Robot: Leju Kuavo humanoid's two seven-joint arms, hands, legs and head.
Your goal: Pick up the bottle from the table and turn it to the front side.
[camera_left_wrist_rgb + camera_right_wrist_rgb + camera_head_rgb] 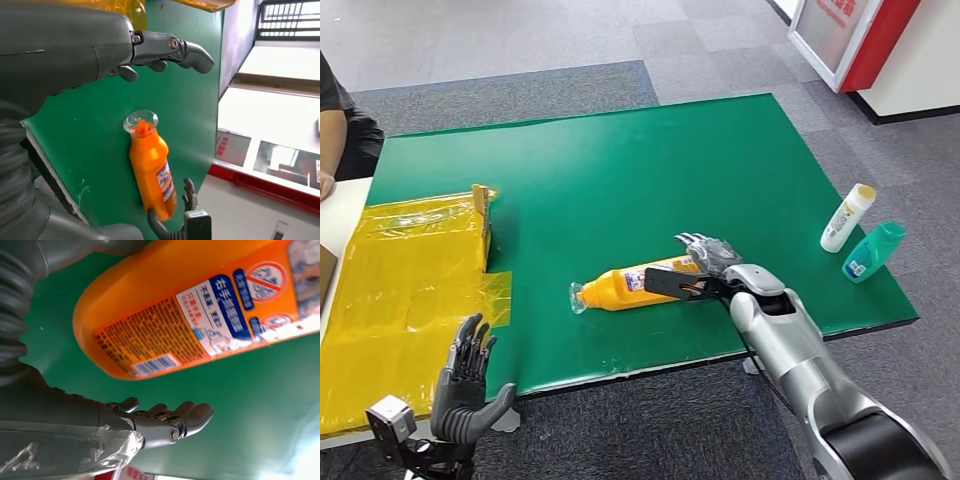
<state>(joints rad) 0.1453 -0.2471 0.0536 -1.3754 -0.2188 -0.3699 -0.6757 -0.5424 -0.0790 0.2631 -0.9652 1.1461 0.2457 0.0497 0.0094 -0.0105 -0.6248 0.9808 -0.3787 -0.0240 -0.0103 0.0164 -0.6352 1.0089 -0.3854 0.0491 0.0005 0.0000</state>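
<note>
The orange bottle (637,286) lies on its side on the green table (622,160), clear cap toward the yellow sheet (403,290). The right hand (701,265) is at its base, fingers (181,415) spread, gripping nothing. The left hand (467,385) waits open off the table edge. Risk, I'd say: fingers nudge that rounded body and it rolls away.

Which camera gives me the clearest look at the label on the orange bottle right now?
The right wrist view: the orange bottle is close, with the label's printed text and barcode facing the camera. The head view shows the whole bottle lying on the green table by the right hand, label small. The left wrist view shows it from the cap end, label partly turned away.
</note>
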